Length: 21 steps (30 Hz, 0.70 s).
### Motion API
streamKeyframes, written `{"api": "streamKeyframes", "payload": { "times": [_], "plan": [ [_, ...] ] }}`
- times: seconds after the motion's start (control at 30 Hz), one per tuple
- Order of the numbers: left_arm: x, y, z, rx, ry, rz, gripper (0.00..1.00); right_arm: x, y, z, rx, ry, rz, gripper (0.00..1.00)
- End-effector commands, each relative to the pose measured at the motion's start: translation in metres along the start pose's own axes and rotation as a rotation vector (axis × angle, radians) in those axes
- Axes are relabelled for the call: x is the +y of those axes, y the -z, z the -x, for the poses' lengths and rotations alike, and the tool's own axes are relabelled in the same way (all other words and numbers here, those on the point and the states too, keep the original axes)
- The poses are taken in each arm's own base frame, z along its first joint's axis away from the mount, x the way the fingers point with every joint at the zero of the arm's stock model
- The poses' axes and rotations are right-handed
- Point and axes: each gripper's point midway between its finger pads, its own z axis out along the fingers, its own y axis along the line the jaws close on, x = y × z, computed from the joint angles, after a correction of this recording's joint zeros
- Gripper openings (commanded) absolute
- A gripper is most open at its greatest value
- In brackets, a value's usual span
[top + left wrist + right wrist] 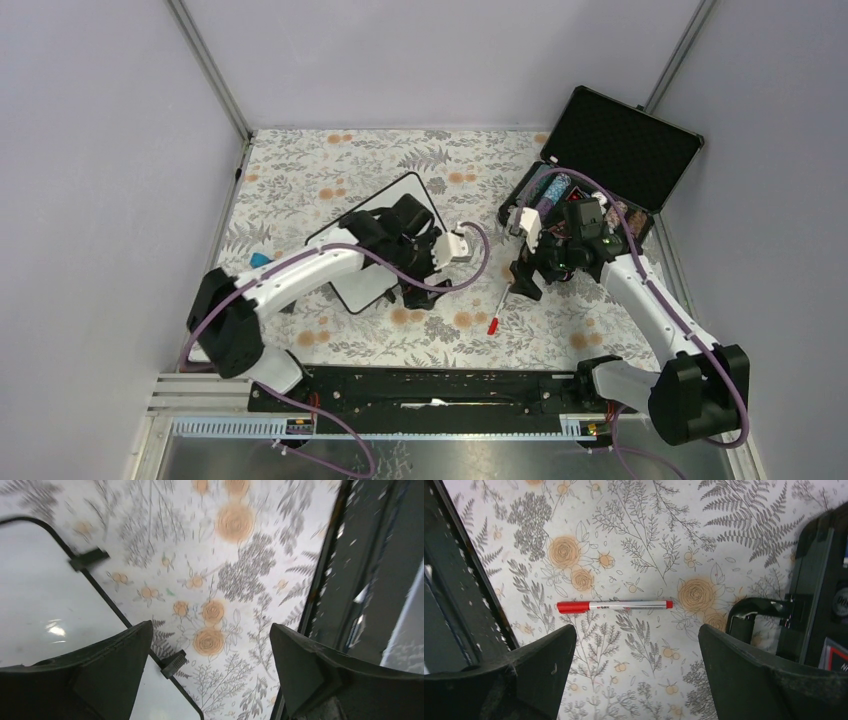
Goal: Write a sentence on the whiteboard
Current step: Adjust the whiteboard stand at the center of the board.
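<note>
Black left gripper [210,645] and right gripper [636,645] both gaped wide, empty. One red marker [614,605] and one whiteboard [35,590] lay below them.

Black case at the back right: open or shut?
Open. The black case has its lid tilted back, inner lining exposed, items showing in the base.

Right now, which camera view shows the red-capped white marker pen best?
The right wrist view: the red-capped white marker pen lies whole, sharp and large in frame. The top external view shows it only as a tiny sliver. The left wrist view misses it.
</note>
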Motion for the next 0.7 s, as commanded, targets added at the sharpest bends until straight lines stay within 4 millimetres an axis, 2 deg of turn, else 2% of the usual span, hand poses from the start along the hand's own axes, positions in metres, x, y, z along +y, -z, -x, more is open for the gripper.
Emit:
{"api": "streamKeyframes", "payload": {
  "times": [0.0, 0.1, 0.2, 0.33, 0.5, 0.67],
  "plan": [
    [-0.013, 0.043, 0.058, -0.273, -0.008, 0.002, 0.99, 0.003, -0.011, -0.002, 0.002, 0.316, 0.072, 0.99],
    [-0.009, 0.059, 0.062, -0.344, 0.028, 0.023, 0.99, 0.005, -0.020, -0.006, -0.004, 0.457, 0.113, 0.97],
    [0.003, 0.085, 0.066, -0.454, 0.119, 0.007, 0.99, 0.008, -0.032, -0.015, 0.030, 0.555, 0.159, 0.95],
    [0.020, 0.116, 0.071, -0.577, 0.225, 0.009, 0.99, 0.012, -0.053, -0.040, 0.105, 0.675, 0.220, 0.94],
    [0.026, 0.130, 0.068, -0.620, 0.241, 0.057, 0.99, 0.015, -0.070, -0.054, 0.159, 0.755, 0.280, 0.93],
    [0.029, 0.134, 0.062, -0.643, 0.267, 0.076, 0.99, 0.013, -0.081, -0.065, 0.230, 0.768, 0.332, 0.92]
  ]
}}
